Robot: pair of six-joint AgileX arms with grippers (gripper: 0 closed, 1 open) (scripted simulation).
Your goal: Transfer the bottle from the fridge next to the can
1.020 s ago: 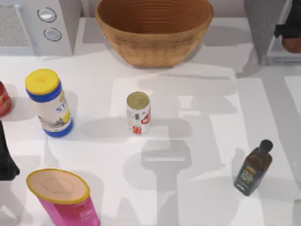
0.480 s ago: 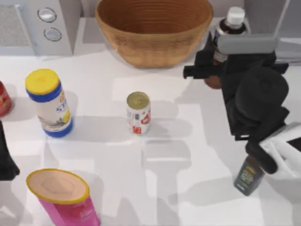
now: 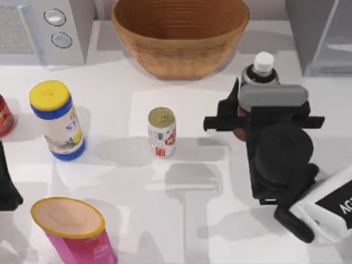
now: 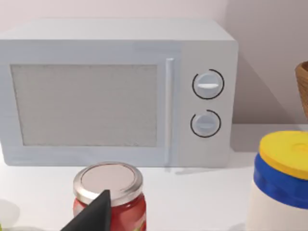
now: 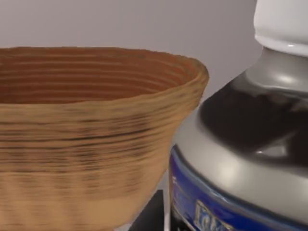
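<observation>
Top view. The right gripper [image 3: 242, 118] sits right of frame centre, clamped on the plastic bottle of reddish-brown liquid with a white screw cap [image 3: 263, 62] and grey-blue label. The bottle stands upright in the grip; its cap and dark shoulder rise above the grey wrist block, and a patch of its reddish-brown body shows beneath the black finger bar. It is out over the white table [image 3: 121, 176], below and left of the big dark-grey fridge [image 3: 305, 27] in the upper right corner, whose paler glassy door panel [image 3: 336, 41] stands swung out.

The small white-and-red tin can with a dull gold top [image 3: 161, 131] stands upright near frame centre, left of the bottle and apart from it, with bare table between them. A woven tan basket [image 3: 180, 34] sits at upper centre, behind both.

Left half of frame: a light-grey microwave with two round knobs [image 3: 58, 27] in the upper left corner; a white canister with yellow lid and blue bands [image 3: 56, 119] at mid left; a red jar [image 3: 4, 114] at the left edge; a pink tube with a yellow rim [image 3: 74, 231] at lower left.

The left arm [image 3: 6, 184] is parked at the lower left edge; cannot tell how its claw is set.

Right wrist view: bottle shoulder and label close up, basket behind.
</observation>
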